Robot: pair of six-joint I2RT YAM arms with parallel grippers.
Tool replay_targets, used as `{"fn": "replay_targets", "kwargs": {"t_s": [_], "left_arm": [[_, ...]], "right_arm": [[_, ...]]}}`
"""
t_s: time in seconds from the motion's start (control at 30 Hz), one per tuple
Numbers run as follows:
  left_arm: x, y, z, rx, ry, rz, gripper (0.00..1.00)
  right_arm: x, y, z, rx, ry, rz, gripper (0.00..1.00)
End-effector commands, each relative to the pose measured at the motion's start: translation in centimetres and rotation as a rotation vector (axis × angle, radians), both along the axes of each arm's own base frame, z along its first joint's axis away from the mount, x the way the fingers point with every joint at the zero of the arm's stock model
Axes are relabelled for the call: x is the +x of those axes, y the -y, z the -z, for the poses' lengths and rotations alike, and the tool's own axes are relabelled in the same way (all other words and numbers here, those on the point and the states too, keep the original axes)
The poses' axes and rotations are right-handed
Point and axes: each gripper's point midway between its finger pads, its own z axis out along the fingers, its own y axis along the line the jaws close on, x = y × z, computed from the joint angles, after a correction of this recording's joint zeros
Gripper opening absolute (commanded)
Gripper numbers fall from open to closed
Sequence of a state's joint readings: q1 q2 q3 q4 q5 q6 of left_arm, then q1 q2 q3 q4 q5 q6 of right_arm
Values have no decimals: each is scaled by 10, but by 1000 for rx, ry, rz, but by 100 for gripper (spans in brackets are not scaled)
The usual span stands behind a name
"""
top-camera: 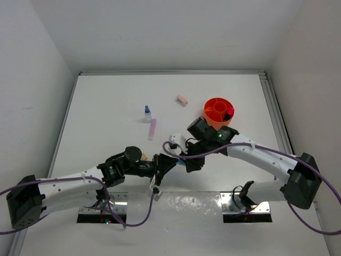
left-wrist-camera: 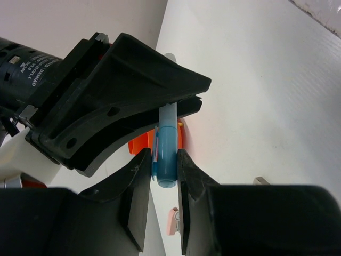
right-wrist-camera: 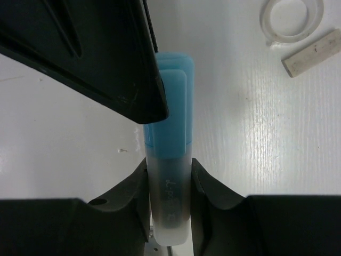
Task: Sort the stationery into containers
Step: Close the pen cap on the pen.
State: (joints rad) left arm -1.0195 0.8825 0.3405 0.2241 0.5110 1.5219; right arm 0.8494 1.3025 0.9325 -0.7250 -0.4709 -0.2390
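Note:
The light blue tube (top-camera: pixel 181 162) is held off the table between both grippers near the front middle. My left gripper (top-camera: pixel 169 163) is shut on its blue end; in the left wrist view the tube (left-wrist-camera: pixel 166 141) sits between my fingertips (left-wrist-camera: pixel 165 165). My right gripper (top-camera: pixel 190 159) is shut on its frosted end; in the right wrist view the tube (right-wrist-camera: pixel 168 122) sits between my jaws (right-wrist-camera: pixel 169 186). The orange tub (top-camera: pixel 208 114) stands at the back right, behind the right gripper, with something dark pink in one compartment.
A blue-capped bottle (top-camera: pixel 147 113) and a pale pink stick (top-camera: pixel 152 129) lie mid-table. A pink eraser (top-camera: pixel 182 100) lies left of the tub. A clear tape ring (right-wrist-camera: pixel 292 18) and a beige eraser (right-wrist-camera: pixel 311 53) lie on the table below the grippers.

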Motion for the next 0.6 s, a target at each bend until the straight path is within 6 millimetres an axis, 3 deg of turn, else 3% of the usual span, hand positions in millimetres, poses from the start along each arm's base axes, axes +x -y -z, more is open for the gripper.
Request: {"fn": "replay_targets", "kwargs": {"t_s": [0.0, 0.13, 0.33, 0.57], "left_arm": [[-24, 16, -28, -58, 20, 163, 0], [-30, 16, -27, -53, 8, 198, 0], [-38, 19, -20, -40, -14, 242, 0], [-39, 27, -22, -54, -41, 256, 0]], "right_arm": [[18, -38, -38, 139, 113, -24, 0], [17, -44, -49, 190, 164, -24, 0], [32, -59, -75, 298, 255, 18, 0], [40, -76, -87, 361, 278, 7, 0]]}}
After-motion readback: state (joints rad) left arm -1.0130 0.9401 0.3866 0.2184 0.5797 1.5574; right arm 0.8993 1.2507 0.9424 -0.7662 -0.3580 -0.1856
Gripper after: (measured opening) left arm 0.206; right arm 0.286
